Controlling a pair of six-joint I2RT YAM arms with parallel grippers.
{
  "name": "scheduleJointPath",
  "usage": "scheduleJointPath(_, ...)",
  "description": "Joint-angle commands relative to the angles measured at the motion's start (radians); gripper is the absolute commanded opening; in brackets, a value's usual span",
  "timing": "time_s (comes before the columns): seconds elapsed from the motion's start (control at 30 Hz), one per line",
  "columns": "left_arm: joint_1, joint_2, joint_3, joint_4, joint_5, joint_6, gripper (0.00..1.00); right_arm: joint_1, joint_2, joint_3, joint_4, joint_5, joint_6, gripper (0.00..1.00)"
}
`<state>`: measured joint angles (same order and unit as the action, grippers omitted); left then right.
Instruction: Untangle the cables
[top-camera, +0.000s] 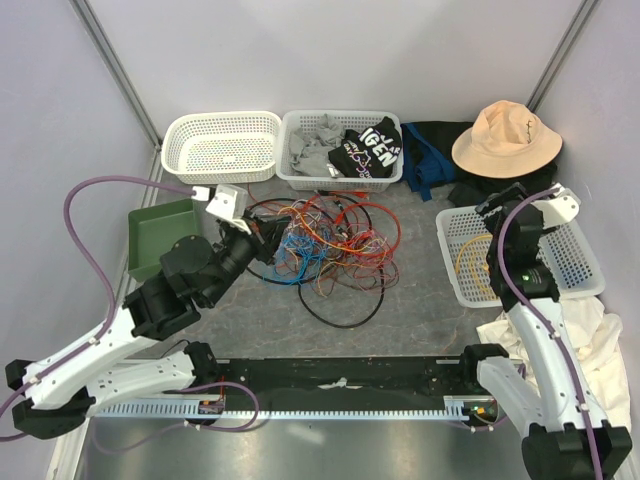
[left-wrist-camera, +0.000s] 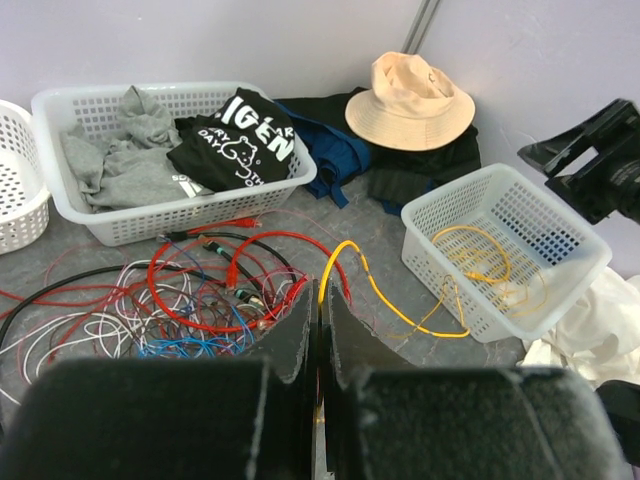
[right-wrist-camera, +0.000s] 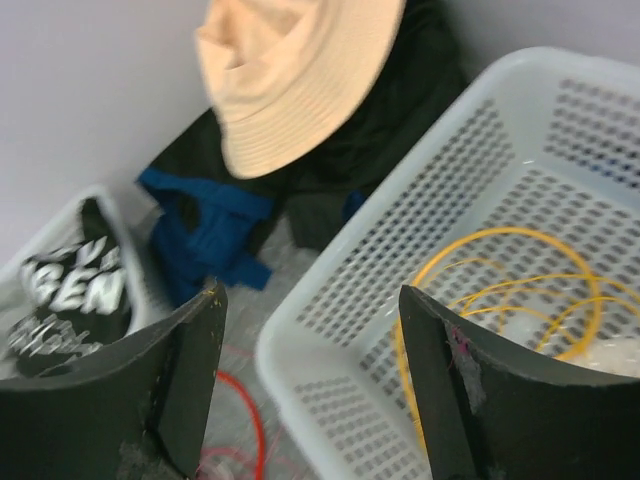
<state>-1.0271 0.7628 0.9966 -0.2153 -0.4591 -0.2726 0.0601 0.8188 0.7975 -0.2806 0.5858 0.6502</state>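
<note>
At tangle (top-camera: 330, 245): left arm (top-camera: 190, 275) raised, jaws pinching yellow cable (left-wrist-camera: 385, 300) | right arm (top-camera: 525, 265) above white basket (top-camera: 578, 252), jaws spread

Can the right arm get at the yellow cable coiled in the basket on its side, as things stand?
Probably yes. The right tool hangs open over the white basket, the yellow cable lies loose on its floor, and nothing covers it.

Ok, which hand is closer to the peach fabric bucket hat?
Right. The right hand hovers over the white plastic basket beside the hat; the left hand is far off at the cable tangle.
</note>
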Motion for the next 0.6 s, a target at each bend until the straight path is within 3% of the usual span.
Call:
scheduleJointPath(0.0,0.002,0.069,0.071,0.017,0.031,-0.043,0.02,0.084,-0.069,0.083,0.001,-0.127,0.014,0.78)
scheduleJointPath(0.17,0.004,0.154,0.169,0.016,0.027,-0.016,0.02,0.184,-0.101,0.071,0.097,-0.497,-0.038,0.8)
scheduleJointPath(0.3,0.002,0.184,0.215,0.011,0.028,-0.007,0.02,0.285,-0.136,-0.043,0.247,-0.671,-0.055,0.85)
scheduleJointPath(0.47,0.004,0.201,0.258,-0.018,0.025,0.004,0.02,0.397,-0.101,-0.113,0.316,-0.75,-0.145,0.87)
scheduleJointPath(0.57,0.004,0.207,0.28,-0.033,0.011,0.016,0.02,0.495,-0.077,-0.118,0.291,-0.678,-0.22,0.88)
